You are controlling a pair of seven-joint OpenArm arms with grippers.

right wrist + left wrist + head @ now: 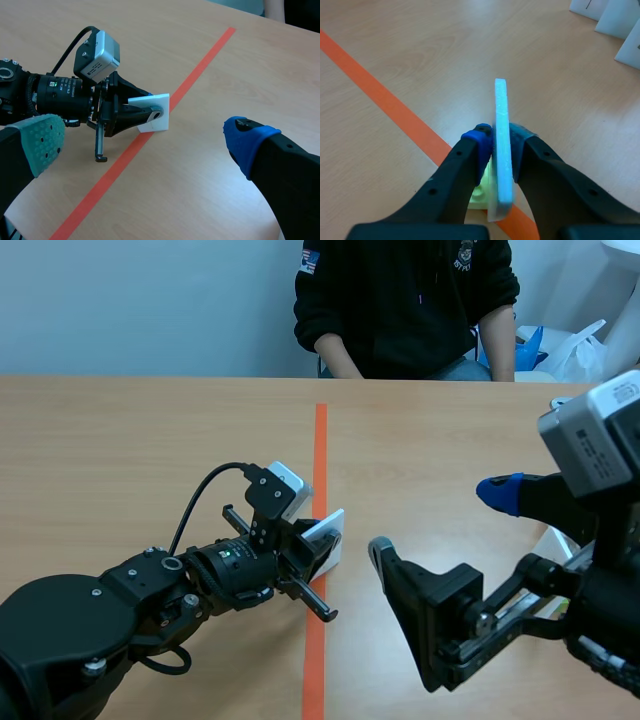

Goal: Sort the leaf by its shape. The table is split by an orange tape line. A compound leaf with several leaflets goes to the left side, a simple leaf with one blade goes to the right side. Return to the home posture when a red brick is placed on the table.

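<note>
Gripping a white card (501, 110) between its 2 pads (481, 136), the left gripper (501, 142) is clenched on the card's flat faces directly over the orange tape line (320, 450), near the middle of the table (130, 440). The card stands upright on edge; which leaf it carries cannot be told. A pale green piece (479, 194) shows just beneath the card. At 3 o'clock from the card and well apart from it, the right gripper (440, 522) hangs above the table's right half, its 2 fingers spread wide and grasping nothing. At 12 o'clock, across the table, a person (405, 300) in a dark top sits with forearms at the far edge.
</note>
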